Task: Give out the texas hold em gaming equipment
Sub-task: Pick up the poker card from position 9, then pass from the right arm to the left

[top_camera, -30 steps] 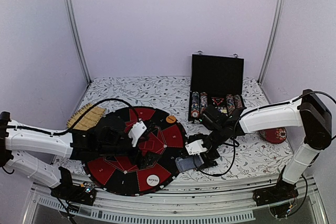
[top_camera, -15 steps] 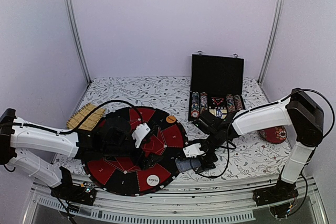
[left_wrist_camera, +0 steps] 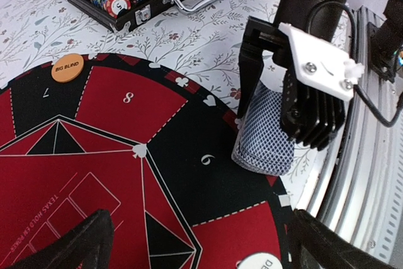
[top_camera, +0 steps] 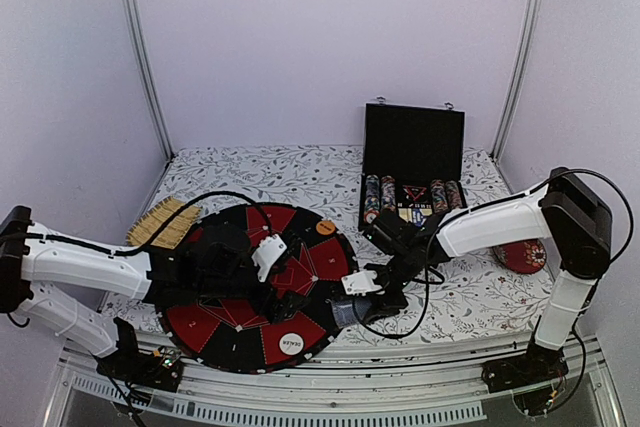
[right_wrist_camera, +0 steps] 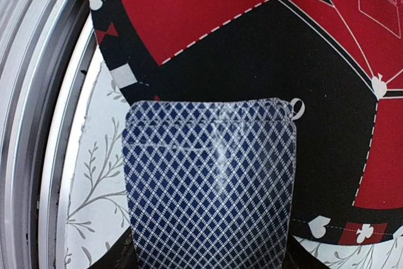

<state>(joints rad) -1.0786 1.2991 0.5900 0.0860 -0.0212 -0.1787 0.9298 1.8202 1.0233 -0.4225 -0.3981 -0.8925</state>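
A deck of playing cards (right_wrist_camera: 211,181) with blue patterned backs is held tilted in my right gripper, above the near right edge of the round red-and-black poker mat (top_camera: 215,322). My right gripper (top_camera: 352,309) is down over the deck (left_wrist_camera: 264,133), with one dark finger (right_wrist_camera: 110,257) against each long side. The white DEALER disc (top_camera: 291,343) sits on the mat near its front rim. An orange BIG BLIND disc (left_wrist_camera: 67,67) rests at the far rim. My left gripper (left_wrist_camera: 201,250) hovers open above the mat's middle, with nothing between its fingers.
An open black case (top_camera: 412,182) with rows of chips stands at the back right. A straw-coloured mat (top_camera: 165,219) lies at the left, and a red round object (top_camera: 524,255) lies at the right. Metal rails (top_camera: 330,367) run along the near table edge, close to the deck.
My right gripper has moved slightly left, carrying the deck with it, and its jaws have narrowed against the deck's sides. The left arm has shifted slightly right and stays open.
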